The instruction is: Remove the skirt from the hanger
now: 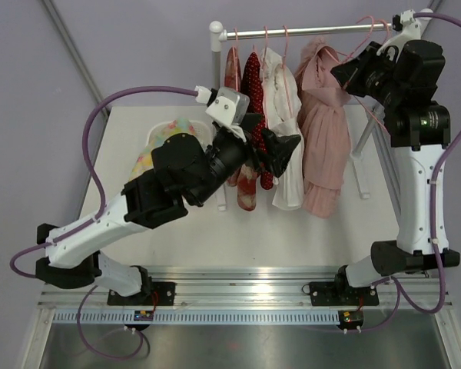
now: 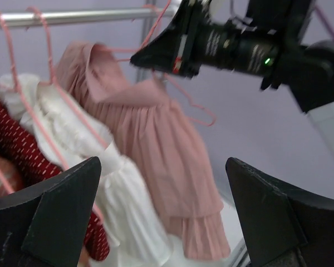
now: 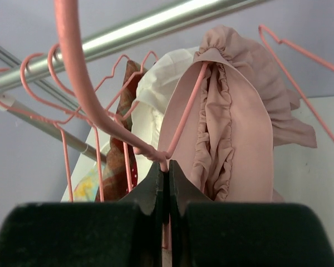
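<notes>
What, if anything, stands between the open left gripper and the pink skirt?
Nothing visible does: the left gripper faces the pink skirt across open air. The white garment hangs beside it, overlapping only its lower side. The right gripper is shut on the pink hanger above.

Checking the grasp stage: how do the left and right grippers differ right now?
Left gripper is wide open, holding nothing; right gripper is shut on the pink hanger wire. Left gripper hangs in front of the hanging clothes; right gripper sits just under the rail at the top of the pink skirt. Shared: both face the pink skirt.
</notes>
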### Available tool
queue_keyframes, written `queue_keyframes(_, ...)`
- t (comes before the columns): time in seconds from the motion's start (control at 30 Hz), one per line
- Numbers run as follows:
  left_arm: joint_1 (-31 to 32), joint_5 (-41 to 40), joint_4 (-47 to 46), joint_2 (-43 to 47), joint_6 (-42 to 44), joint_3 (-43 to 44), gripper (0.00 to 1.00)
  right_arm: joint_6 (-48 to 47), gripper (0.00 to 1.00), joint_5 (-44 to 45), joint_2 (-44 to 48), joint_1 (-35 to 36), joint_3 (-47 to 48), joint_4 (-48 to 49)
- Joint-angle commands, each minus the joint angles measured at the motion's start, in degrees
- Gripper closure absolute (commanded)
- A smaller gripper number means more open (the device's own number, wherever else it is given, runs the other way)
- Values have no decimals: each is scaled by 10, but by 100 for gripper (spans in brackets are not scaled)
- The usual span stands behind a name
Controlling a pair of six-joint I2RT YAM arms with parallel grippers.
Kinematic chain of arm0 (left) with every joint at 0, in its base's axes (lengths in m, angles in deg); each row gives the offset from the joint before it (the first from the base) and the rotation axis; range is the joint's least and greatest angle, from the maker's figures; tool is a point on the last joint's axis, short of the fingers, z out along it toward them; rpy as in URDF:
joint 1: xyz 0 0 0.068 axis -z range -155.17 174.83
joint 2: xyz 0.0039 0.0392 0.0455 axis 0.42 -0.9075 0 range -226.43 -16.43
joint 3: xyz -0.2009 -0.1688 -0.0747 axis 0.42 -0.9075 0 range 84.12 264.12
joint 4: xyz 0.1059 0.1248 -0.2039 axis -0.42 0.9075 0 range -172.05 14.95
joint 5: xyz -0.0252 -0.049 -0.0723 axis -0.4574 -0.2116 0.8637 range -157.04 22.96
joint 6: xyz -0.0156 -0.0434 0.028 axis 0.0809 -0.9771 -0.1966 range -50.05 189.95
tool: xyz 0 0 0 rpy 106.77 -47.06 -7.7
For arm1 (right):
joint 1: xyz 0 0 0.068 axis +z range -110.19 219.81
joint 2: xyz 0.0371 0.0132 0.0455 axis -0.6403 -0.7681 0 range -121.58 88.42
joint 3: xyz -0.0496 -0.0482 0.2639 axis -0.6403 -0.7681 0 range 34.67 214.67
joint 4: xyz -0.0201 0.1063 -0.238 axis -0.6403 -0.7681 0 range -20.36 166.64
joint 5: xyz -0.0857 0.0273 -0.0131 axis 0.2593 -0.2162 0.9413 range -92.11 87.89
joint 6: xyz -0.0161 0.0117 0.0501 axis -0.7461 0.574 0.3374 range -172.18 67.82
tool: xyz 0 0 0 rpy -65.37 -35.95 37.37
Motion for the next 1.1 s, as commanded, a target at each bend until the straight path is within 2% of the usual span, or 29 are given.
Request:
queue_keyframes(0.0, 2, 108, 13, -73, 30, 31, 1, 11, 100, -1, 54, 3, -40, 43)
queue_keyframes(0.3, 3, 186, -30, -133, -41, 5, 1, 9, 100, 10, 61, 4, 8, -12)
queue_keyframes(0.53, 12, 154, -33, -149, -45, -10, 3, 10, 100, 9, 74, 4, -5, -8)
queue_keyframes(0.63, 12, 129, -39, -158, -31, -10, 22, 8, 100, 9, 81, 3, -23, -4)
queue_keyframes(0.67, 12, 121, -39, -163, -24, -3, 44, 8, 100, 9, 82, 3, -28, -2)
queue_keyframes(0.7, 13, 119, -38, -168, -20, 2, 57, 9, 100, 9, 87, 3, -31, 0)
queue_keyframes(0.77, 13, 110, -38, -173, -22, 11, 95, 10, 100, 12, 89, 4, -44, 6)
queue_keyframes(0.8, 12, 106, -38, -177, -28, 11, 100, 11, 100, 12, 93, 4, -48, 9)
queue_keyframes(0.93, 25, 98, -37, -163, -45, 0, 100, 10, 100, 16, 93, 4, -58, 13)
queue_keyframes(1.0, 48, 52, -17, -154, -38, 4, 100, 10, 100, 22, 93, 3, -60, 14)
queue_keyframes(1.07, 107, -1, 2, -133, -14, 2, 100, 5, 100, 29, 89, 3, -60, 13)
